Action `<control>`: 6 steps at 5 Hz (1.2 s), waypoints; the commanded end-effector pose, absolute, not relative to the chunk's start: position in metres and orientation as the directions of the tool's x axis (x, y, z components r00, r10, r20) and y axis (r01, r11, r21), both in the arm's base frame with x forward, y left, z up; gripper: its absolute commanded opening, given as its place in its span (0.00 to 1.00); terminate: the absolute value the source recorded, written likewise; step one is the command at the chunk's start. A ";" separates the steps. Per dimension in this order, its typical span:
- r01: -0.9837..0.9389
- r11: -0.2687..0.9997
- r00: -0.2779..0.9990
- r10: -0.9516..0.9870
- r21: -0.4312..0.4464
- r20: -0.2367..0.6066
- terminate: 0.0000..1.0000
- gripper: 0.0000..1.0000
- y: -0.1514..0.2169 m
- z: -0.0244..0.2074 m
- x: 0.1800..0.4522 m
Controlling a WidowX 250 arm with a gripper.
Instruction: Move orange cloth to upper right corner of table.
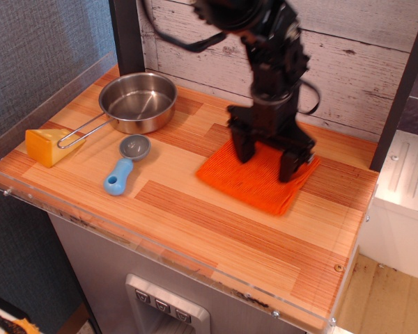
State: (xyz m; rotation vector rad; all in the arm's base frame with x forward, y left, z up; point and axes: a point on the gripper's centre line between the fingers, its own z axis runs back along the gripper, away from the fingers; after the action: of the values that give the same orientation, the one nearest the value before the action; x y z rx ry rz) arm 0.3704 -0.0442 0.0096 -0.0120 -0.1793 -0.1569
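Note:
The orange cloth (pixel 251 182) lies flat on the wooden table (pixel 195 229), right of the middle and toward the back wall. It looks blurred. My black gripper (pixel 267 158) stands straight down on the cloth's far part. Its two fingers are spread wide apart, one fingertip (pixel 242 148) on the cloth's left part and the other near its right edge. The tips touch or press the cloth, and nothing sits between them. The arm hides the cloth's rear edge.
A steel pan (pixel 138 101) with a wire handle stands at the back left. A yellow cheese wedge (pixel 45 146) sits at the left edge. A blue-handled scoop (pixel 125 164) lies in front of the pan. A clear acrylic rim (pixel 160 250) runs along the table's front.

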 end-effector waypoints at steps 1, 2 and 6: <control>0.138 0.989 0.974 -0.125 -0.057 0.190 0.00 1.00 -0.056 0.007 0.413; 0.140 0.988 0.969 -0.124 -0.061 0.212 0.00 1.00 -0.062 0.021 0.420; 0.127 0.992 0.944 -0.116 -0.016 0.310 0.00 1.00 -0.078 0.146 0.426</control>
State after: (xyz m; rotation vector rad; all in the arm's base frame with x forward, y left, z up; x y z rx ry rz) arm 0.4204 -0.0809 0.1207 -0.0303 -0.2469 -0.1358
